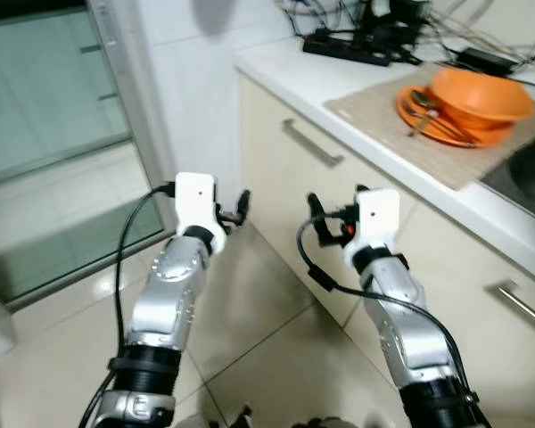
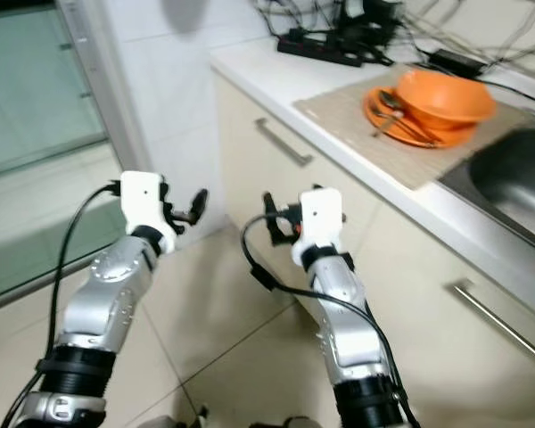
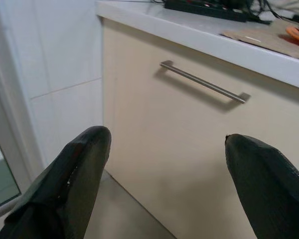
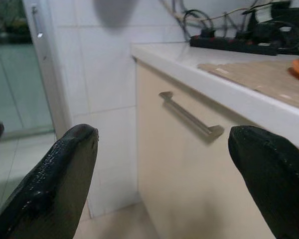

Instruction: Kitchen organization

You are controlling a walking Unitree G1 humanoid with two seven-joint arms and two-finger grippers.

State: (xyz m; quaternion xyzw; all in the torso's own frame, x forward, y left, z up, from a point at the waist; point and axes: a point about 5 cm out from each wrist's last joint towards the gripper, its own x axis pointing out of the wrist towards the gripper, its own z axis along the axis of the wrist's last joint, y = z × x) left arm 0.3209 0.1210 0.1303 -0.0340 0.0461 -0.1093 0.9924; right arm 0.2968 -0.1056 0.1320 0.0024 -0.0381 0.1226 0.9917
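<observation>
Left eye view has cream cabinet fronts (image 1: 285,192) running from upper centre down to the lower right, under a white countertop (image 1: 339,76) that carries a beige mat (image 1: 401,120) in the upper right, on which an orange bowl (image 1: 480,94) sits on an orange plate (image 1: 446,127) with a spoon (image 1: 421,105) beside the bowl, and a black power strip (image 1: 348,49) lies at the top edge. At mid-frame both silver arms are raised over the tiled floor (image 1: 250,330), the left gripper (image 3: 162,179) and the right gripper (image 4: 164,179) each with fingers spread wide apart on nothing, facing a drawer front with a steel bar handle (image 3: 204,82).
</observation>
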